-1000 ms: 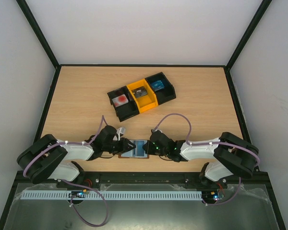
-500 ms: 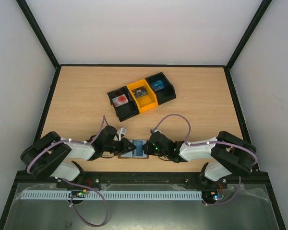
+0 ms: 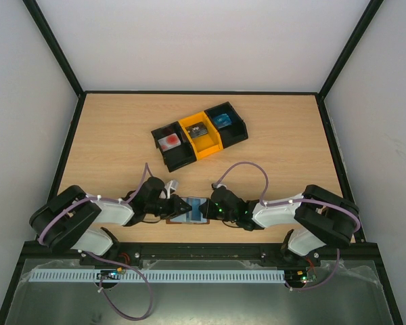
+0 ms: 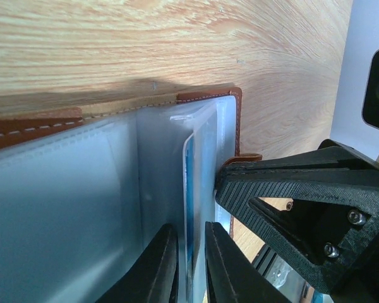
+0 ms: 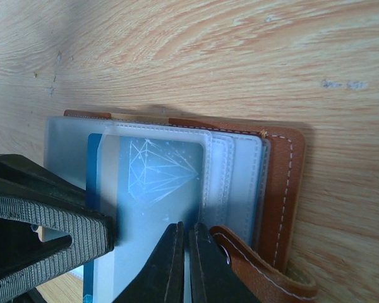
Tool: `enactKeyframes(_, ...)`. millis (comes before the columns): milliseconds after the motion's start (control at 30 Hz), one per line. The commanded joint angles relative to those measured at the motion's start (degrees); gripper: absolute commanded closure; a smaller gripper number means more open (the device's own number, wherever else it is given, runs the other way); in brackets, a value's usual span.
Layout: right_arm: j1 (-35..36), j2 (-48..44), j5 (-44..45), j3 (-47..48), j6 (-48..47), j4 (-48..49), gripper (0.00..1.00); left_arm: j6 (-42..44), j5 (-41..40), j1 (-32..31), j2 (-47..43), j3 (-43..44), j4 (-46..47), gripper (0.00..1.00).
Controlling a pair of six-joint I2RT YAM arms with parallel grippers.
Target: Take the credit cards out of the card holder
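The brown leather card holder [image 3: 189, 210] lies open on the table between my two grippers, its strap tab [image 5: 260, 268] on the right. A blue credit card [image 5: 153, 172] with white line marks sits in a clear sleeve [image 5: 237, 165], its left edge sticking out. My left gripper [image 3: 178, 206] is partly open around that blue card's edge [image 4: 191, 189]; its fingers [image 4: 165, 268] are on either side. My right gripper [image 3: 207, 207] is shut on the sleeve's near edge, fingertips [image 5: 172, 262] together. No dark grey card shows in the holder.
A row of three bins stands farther back: black [image 3: 170, 145] with a red and white item, orange [image 3: 201, 135] with a small dark item, black [image 3: 227, 124] with a blue item. The table's near edge lies just in front of the grippers.
Both arms have shifted slightly inward at the holder. The holder and the bins have not moved.
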Motion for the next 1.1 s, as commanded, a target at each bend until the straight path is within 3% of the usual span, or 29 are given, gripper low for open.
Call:
enactKeyframes(0, 0.6, 1.3, 0.4, -1.9, 0.0, -3.1, 0.94, 0.6, 0.7, 0.3, -0.5, 0.1, 0.3, 0.84)
enactKeyframes(333, 0.6, 1.1, 1.1, -3.0, 0.5, -2.9, 0.94, -0.7, 1.3, 1.1, -1.5, -1.6, 2.2, 0.86)
enactKeyframes(600, 0.6, 0.9, 1.3, -3.1, 0.6, -2.8, 0.94, -1.7, 2.0, 1.2, -1.3, -2.4, 4.1, 0.95)
enactKeyframes(767, 0.6, 1.2, 1.2, -3.1, 0.7, -2.8, 0.94, -1.6, 1.8, 1.3, -1.8, -2.7, 4.0, 0.89)
enactKeyframes(1067, 0.6, 1.7, 1.3, -3.1, 0.6, -2.7, 0.94, -2.2, 1.4, 1.7, -3.1, -3.7, 4.5, 0.92)
